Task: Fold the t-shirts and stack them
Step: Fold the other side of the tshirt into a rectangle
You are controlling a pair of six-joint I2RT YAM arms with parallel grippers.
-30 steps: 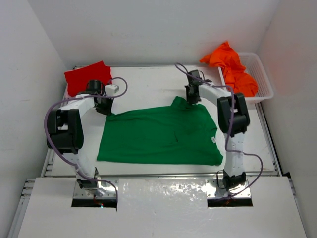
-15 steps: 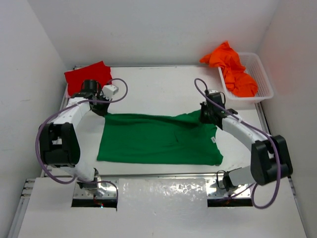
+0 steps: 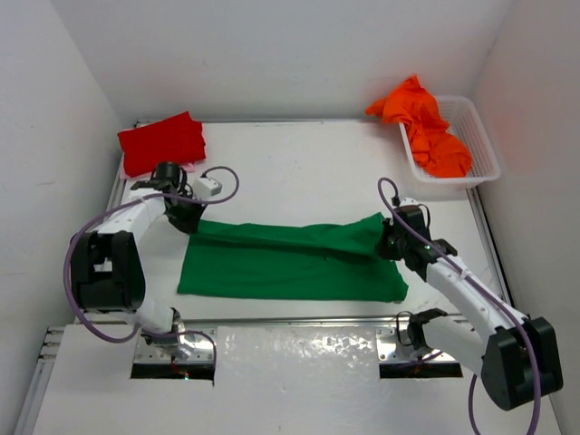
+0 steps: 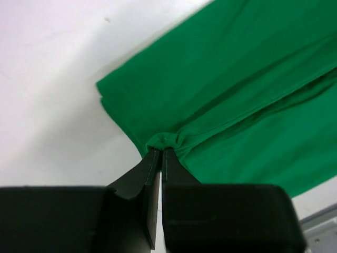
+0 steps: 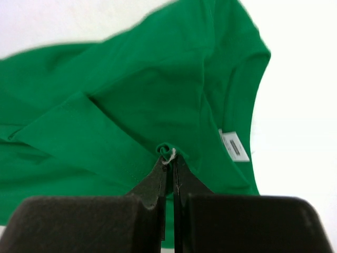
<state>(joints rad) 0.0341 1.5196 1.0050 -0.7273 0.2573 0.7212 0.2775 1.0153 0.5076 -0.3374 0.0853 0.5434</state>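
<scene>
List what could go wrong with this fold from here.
1. The left gripper and right gripper each pinch only a small bunch of the green shirt; it may slip out.
2. The right gripper sits nearer the robot than the left, so the fold may land crooked.

The green t-shirt [image 3: 290,267] is soft matt cloth, fine-knit and lightly creased, with a smooth white label [image 5: 234,146] at the neck. The red t-shirt [image 3: 161,142] and orange t-shirt [image 3: 426,127] are the same dull cloth. The basket [image 3: 482,136] is white plastic mesh. The table [image 3: 299,168] is smooth matt white. The base plate [image 3: 145,362] is shiny metal.
</scene>
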